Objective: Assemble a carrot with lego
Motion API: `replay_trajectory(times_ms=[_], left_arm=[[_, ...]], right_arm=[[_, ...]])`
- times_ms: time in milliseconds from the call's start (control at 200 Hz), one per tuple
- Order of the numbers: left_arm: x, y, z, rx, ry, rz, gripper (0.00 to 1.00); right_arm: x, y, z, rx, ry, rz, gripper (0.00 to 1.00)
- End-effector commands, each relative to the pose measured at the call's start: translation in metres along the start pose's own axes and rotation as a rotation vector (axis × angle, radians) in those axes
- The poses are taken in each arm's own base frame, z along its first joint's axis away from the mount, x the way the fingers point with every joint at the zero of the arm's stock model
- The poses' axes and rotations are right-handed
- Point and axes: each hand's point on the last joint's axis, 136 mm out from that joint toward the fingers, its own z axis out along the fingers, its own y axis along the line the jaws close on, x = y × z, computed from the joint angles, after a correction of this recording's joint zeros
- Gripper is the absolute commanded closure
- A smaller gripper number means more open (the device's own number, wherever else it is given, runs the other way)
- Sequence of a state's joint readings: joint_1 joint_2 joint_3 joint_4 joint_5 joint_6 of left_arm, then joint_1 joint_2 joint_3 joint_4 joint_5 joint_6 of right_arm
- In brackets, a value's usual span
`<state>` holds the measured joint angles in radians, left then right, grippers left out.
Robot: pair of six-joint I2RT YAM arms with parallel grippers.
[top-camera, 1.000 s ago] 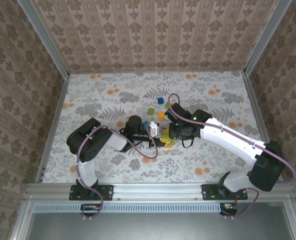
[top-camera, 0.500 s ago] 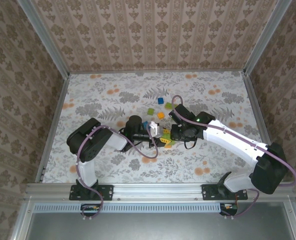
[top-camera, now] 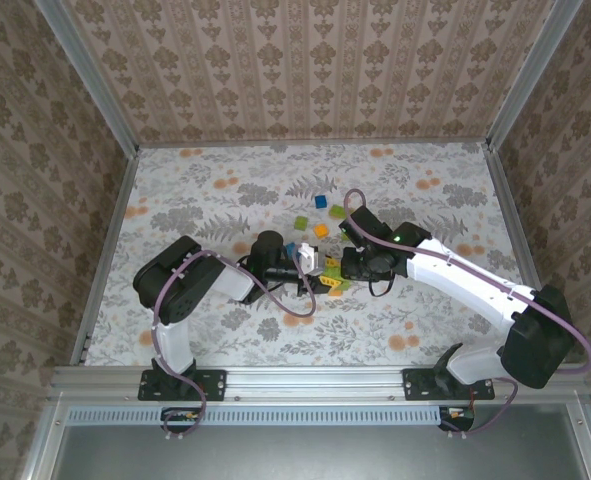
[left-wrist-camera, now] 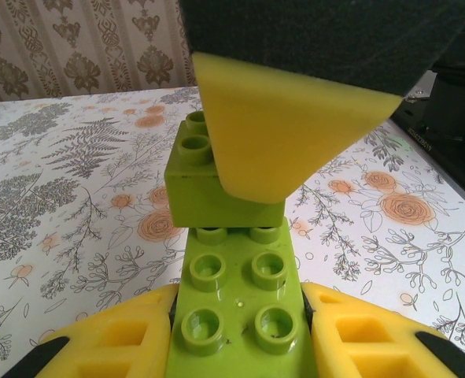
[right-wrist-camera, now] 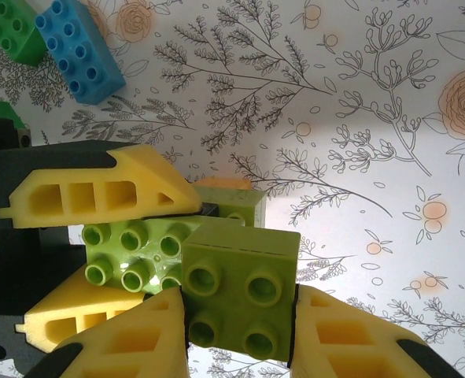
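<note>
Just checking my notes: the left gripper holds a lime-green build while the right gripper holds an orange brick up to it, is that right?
Not quite: the right wrist view shows the brick in the right gripper is lime green, not orange. The left gripper does hold the lime-green build.

- Left wrist view: a yellow pad [left-wrist-camera: 287, 126] of the right gripper [right-wrist-camera: 240, 339] covers part of the near side of the square lime brick [left-wrist-camera: 204, 185].
- The lower edge cuts off the long lime brick [left-wrist-camera: 236, 299] and the fingers of the left gripper [left-wrist-camera: 236, 335].
- Right wrist view: the square brick hides part of the long one. The frame corner crops a dark green brick [right-wrist-camera: 8, 27].
- Top view: the join between the two bricks is too small to make out.
</note>
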<state>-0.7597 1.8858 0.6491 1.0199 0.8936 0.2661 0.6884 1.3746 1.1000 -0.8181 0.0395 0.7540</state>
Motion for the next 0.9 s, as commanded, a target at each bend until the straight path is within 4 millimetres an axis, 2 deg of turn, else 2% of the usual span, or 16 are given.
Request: replay_trajectory(times_ms=[0,365,895], left_arm=[[0.105,-0.031,-0.010,0.007,0.302,-0.249,0.87],[0.106,-0.030,-0.010,0.005,0.303,-0.251,0.87],[0.106,-0.029,-0.011,0.000,0.304,-0.249,0.87]], right_arm=[[0.008,-0.005,0.007,0.020,0.051,-0.015,0.74],[0.017,-0.007,0.018,0.041,0.109,-0.023,0.74],[0.024,-0.017,0.014,0.079,0.152,-0.043,0.75]])
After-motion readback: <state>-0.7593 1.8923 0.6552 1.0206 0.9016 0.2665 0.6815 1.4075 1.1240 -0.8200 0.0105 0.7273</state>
